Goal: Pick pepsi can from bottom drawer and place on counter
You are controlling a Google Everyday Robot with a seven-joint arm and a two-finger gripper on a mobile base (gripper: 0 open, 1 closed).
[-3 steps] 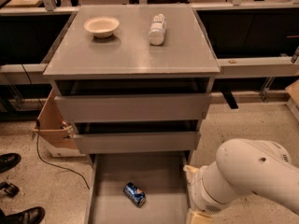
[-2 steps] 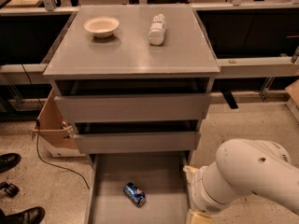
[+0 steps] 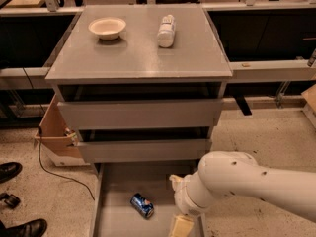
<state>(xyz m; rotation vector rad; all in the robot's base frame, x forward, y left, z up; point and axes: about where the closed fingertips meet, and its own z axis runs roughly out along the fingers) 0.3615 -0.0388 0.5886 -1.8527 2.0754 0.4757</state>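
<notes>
The gripper (image 3: 181, 226) hangs over the right front of the drawer (image 3: 116, 181), near the lying can (image 3: 142, 205) without touching it; it is fully open.

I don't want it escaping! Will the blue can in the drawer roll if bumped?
Probably: the can lies on its side on the flat drawer floor, so a nudge could roll it. Its smooth metal may be slippery. The gripper hangs beside it.
</notes>
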